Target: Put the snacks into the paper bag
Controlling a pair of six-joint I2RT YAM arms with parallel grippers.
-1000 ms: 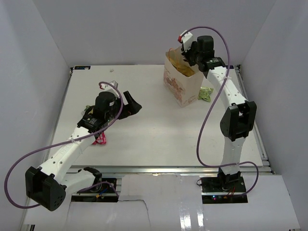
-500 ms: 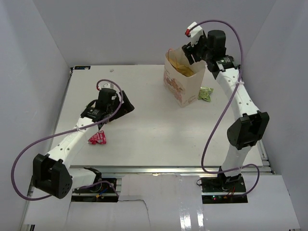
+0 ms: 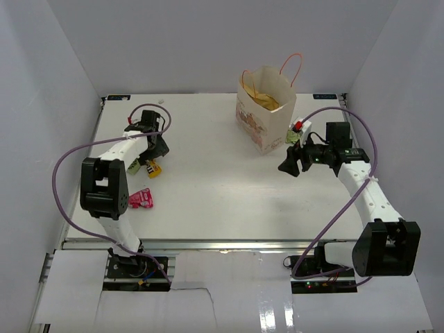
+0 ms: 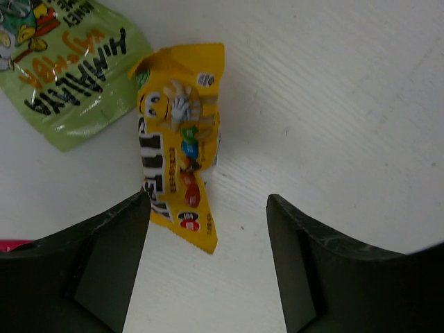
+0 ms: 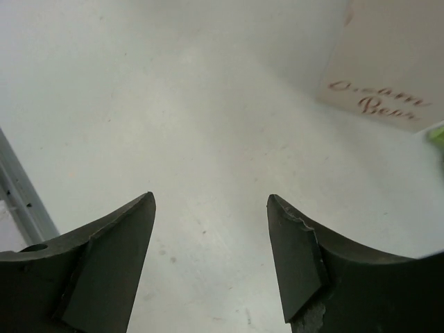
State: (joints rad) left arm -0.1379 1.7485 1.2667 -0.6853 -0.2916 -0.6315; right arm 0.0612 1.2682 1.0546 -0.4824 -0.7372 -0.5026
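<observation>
The paper bag (image 3: 267, 111) stands upright at the back, something tan-yellow showing in its mouth; its side with reddish writing (image 5: 385, 97) fills the right wrist view's top right. A yellow packet (image 4: 182, 163) lies on the table, its lower tip by the left finger of my open left gripper (image 4: 208, 229), which hovers over it (image 3: 154, 158). A green pouch (image 4: 69, 76) lies beside the yellow packet (image 3: 152, 168). Near the left front lies a pink packet (image 3: 141, 199). Right of the bag is a light-green packet (image 3: 297, 137). My right gripper (image 3: 290, 161) is open and empty.
White walls close in the table (image 3: 222, 187) on three sides. A metal rail (image 5: 24, 201) runs along the table's edge in the right wrist view. Purple cables loop off both arms.
My right arm came away from above the bag's mouth and moved partway down beside the bag, jaws now open. My left arm swung back to the far left, over the yellow packet.
</observation>
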